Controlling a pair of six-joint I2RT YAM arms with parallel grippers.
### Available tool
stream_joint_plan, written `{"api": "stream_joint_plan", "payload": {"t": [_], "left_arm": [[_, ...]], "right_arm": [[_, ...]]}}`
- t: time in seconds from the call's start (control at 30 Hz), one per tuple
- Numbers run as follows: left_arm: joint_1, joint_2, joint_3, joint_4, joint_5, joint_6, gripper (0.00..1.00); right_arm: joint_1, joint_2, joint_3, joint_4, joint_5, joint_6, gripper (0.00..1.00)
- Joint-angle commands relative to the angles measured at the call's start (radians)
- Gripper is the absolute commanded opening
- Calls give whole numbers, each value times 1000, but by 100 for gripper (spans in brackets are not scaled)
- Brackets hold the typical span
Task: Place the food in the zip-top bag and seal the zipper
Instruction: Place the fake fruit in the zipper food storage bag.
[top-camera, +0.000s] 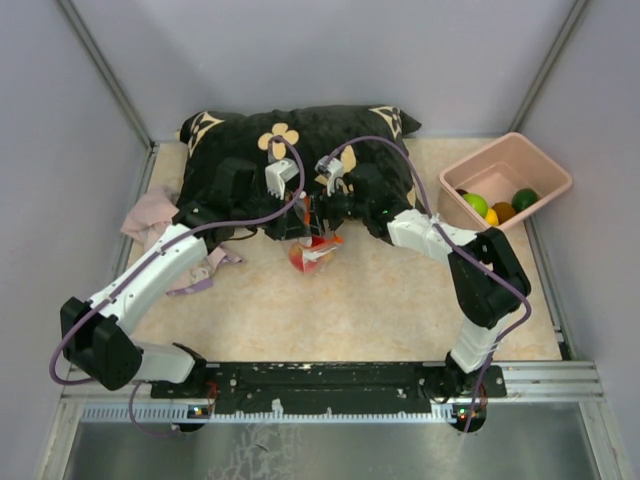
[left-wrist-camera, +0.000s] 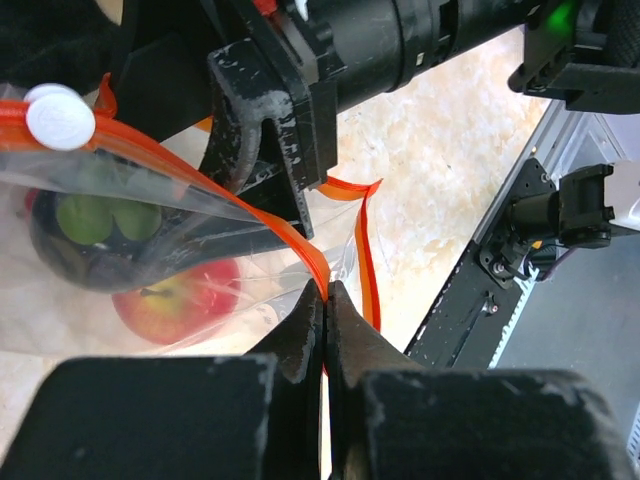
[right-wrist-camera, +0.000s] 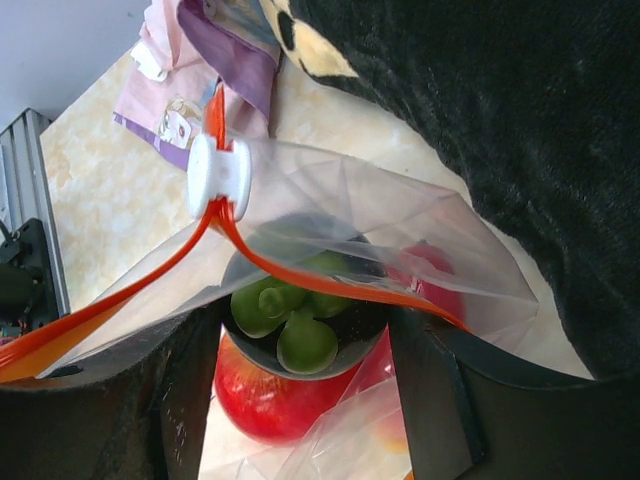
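1. At the lower centre of the left wrist view, the left gripper (left-wrist-camera: 326, 300) is pressed together, pinching the zipper (left-wrist-camera: 366, 250) at one end of the bag's mouth. It looks like an anchor for loading, so it should hold firm and keep the strip taut.
2. The zip-top bag (right-wrist-camera: 400, 230) hangs from that pinch at the middle of the top view, low over the surface (top-camera: 400, 300). It holds a red apple (right-wrist-camera: 265, 395) and a dark mangosteen with green leaf lobes above it.
3. The right gripper (right-wrist-camera: 305, 340) is spread, one finger at each lower corner of its own view, with the bag's belly and the food between them. I cannot tell whether either finger touches the plastic.
4. The white slider (right-wrist-camera: 218, 177) sits on the strip at upper left of that view, apart from both right fingers. Before sealing, the right gripper should probably let the mangosteen go in the bag and then fetch more fruit from the bin.
5. Farther off, at upper right of the top view, the pink bin (top-camera: 545, 158) holds several fruits (top-camera: 476, 204), so loading may be unfinished. The black pillow (top-camera: 240, 140) lies behind the bag.
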Motion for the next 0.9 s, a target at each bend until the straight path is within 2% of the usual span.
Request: {"api": "stream_joint_plan", "payload": {"t": [0.0, 0.2, 0.53, 0.67, 0.73, 0.87], "left_arm": [[-6, -21, -30, 32, -46, -29, 0], [-6, -76, -76, 88, -91, -80, 0], [-5, -108, -102, 148, -46, -117, 0], [-2, -109, -108, 160, -36, -124, 0], [1, -112, -111, 172, -26, -134, 0], [6, -116, -123, 194, -8, -148, 0]], "right_arm": [[7, -41, 53, -14, -14, -3, 63], [7, -60, 110, -129, -12, -30, 65], [13, -36, 117, -100, -32, 36, 67], [20, -40, 110, -81, -41, 47, 84], [21, -44, 94, -45, -44, 72, 98], [23, -43, 102, -51, -53, 83, 99]]}}
